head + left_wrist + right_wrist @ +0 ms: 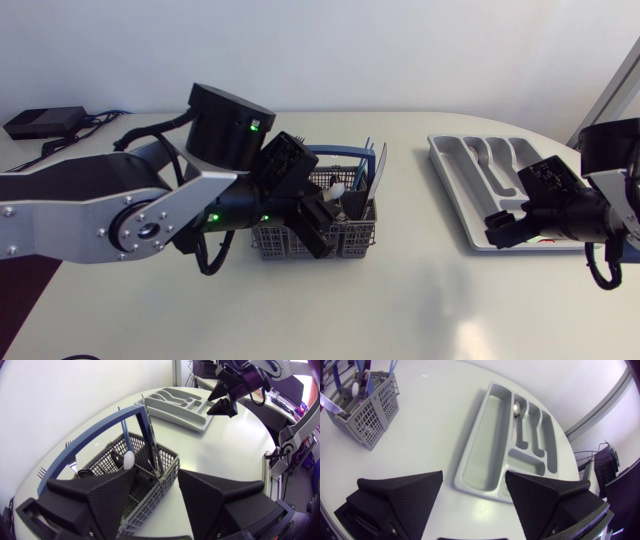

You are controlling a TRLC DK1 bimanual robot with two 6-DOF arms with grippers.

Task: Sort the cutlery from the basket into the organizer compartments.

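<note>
Far left corner of the white table (400,300): a black power brick (45,122) with cables trailing off.

Left arm (110,200) comes in from the left, with its wrist bent down toward the basket. The left gripper (156,477) is spread wide with nothing pinched. It hangs over the near end of the grey wire cutlery basket (355,240), and in the wrist view the basket's corner shows in the gap between the fingers.

The basket sits about mid-table, with its blue handle (90,440) arching overhead. Cutlery is still inside:
- Dark-handled pieces (378,165) stand upright against the far wall.
- A white rounded-end piece (129,459) is beside them. I cannot tell what type it is.

The grey organizer tray (455,170) lies well to the right of the basket, angled on the table. A shiny spoon bowl (517,407) lies at the far end of one narrow compartment. The long compartment (485,450) shows bare plastic.

The right gripper (474,480) has its fingers spread and holds nothing. It hovers above the organizer's near end. The right arm (610,190) enters from the right edge.
</note>
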